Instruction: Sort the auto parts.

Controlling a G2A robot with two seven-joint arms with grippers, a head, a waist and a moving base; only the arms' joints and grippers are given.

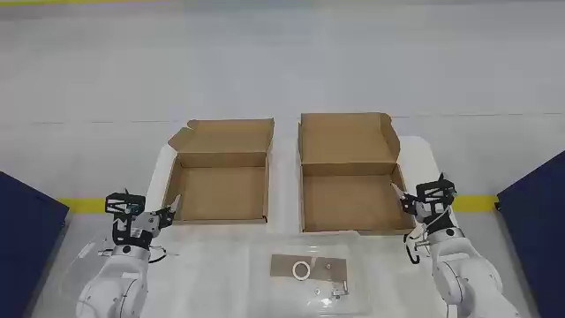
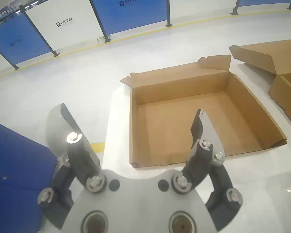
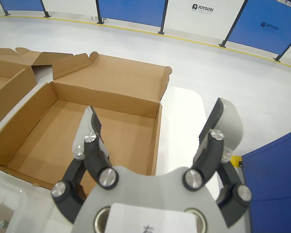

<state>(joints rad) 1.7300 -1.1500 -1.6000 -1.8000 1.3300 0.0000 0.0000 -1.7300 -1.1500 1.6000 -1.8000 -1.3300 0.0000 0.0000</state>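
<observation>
Both tools hang with fingers spread apart and nothing between them. The left tool (image 2: 131,109) and right tool (image 3: 154,104) are at opposite sides of the white bench (image 1: 282,185). Each is at the near outer corner of an open cardboard box, the left box (image 1: 221,193) and the right box (image 1: 350,201). Nearer the robot, a clear tray (image 1: 221,274) holds a brown card (image 1: 284,267). A white ring (image 1: 301,270) lies on the card, with small metal parts (image 1: 330,293) just beside it.

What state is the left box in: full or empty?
Empty. The left box lies open, and its floor shows bare cardboard.
</observation>
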